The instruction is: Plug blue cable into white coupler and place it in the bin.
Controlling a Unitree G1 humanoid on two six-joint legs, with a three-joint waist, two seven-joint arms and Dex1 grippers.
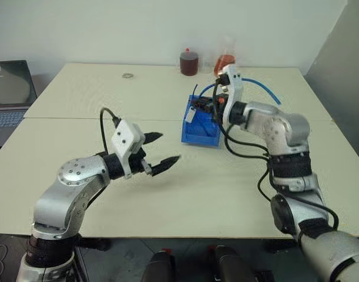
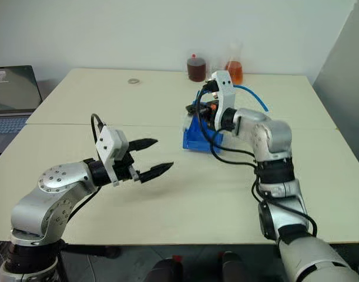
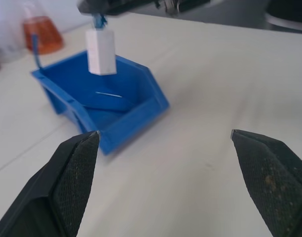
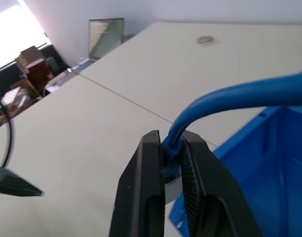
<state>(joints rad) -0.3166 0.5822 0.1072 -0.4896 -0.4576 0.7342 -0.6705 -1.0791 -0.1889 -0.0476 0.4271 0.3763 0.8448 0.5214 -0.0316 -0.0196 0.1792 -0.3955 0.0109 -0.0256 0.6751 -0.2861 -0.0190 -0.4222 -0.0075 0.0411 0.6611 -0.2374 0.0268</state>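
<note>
Bin (image 1: 201,134): blue, open-top, on the pale table (image 1: 167,194).
Right gripper (image 4: 171,158): held over the bin, fingers pinching the blue cable (image 4: 230,98).
White coupler (image 3: 101,52): hanging from the cable end, just above the bin's opening.
Left gripper (image 1: 160,151): on the bin's near side, apart from it, fingers spread wide, holding nothing.
Two flasks (image 1: 189,62): beyond the bin, at the table's far edge.

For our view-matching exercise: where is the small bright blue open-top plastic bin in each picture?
Left eye view: bin right of centre.
Right eye view: bin near centre.
Left wrist view: bin beyond left gripper.
Right wrist view: bin beside right gripper.
Shared landmark: thin blue cable above it.
</note>
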